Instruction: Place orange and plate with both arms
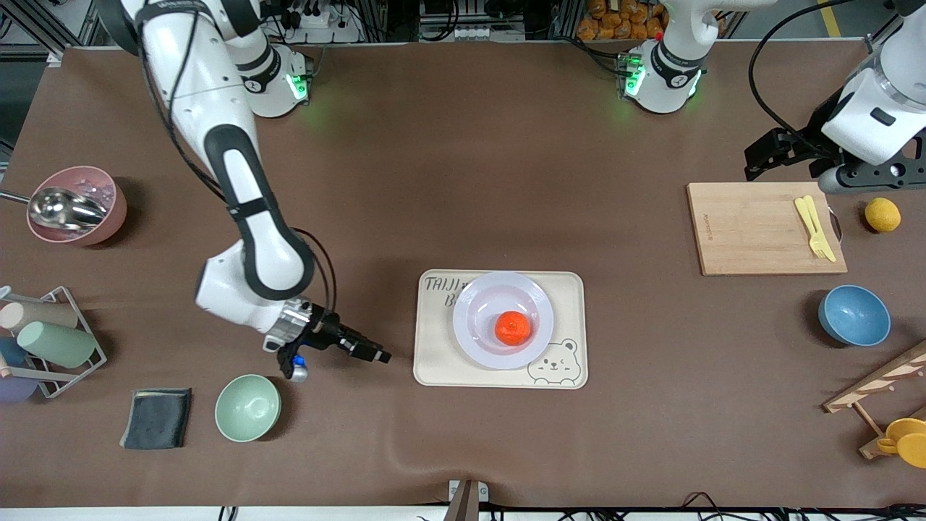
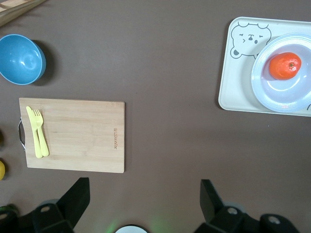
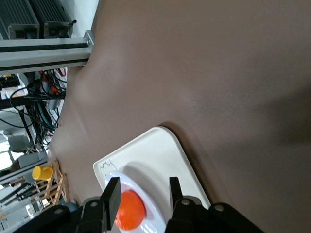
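The orange [image 1: 514, 328] lies in the white plate [image 1: 477, 333], which sits on the cream bear tray [image 1: 434, 362] at mid-table. My right gripper [image 1: 377, 354] is open and empty, low over the table beside the tray, toward the right arm's end. Its wrist view shows the open gripper [image 3: 143, 194] with the orange [image 3: 130, 211] and plate [image 3: 154, 208] just past the fingertips. My left gripper [image 1: 759, 159] is open and empty, up over the table by the cutting board. Its wrist view shows the gripper [image 2: 144, 204], the orange [image 2: 285, 65] and the plate [image 2: 282, 94] from well off.
A mint-green bowl [image 1: 247, 407] and dark cloth [image 1: 157, 417] lie near my right gripper. A pink bowl with a ladle [image 1: 76, 205] and cup rack [image 1: 43, 340] stand at that end. A cutting board [image 1: 752, 231], yellow fruit [image 1: 882, 214] and blue bowl [image 1: 854, 315] are at the left arm's end.
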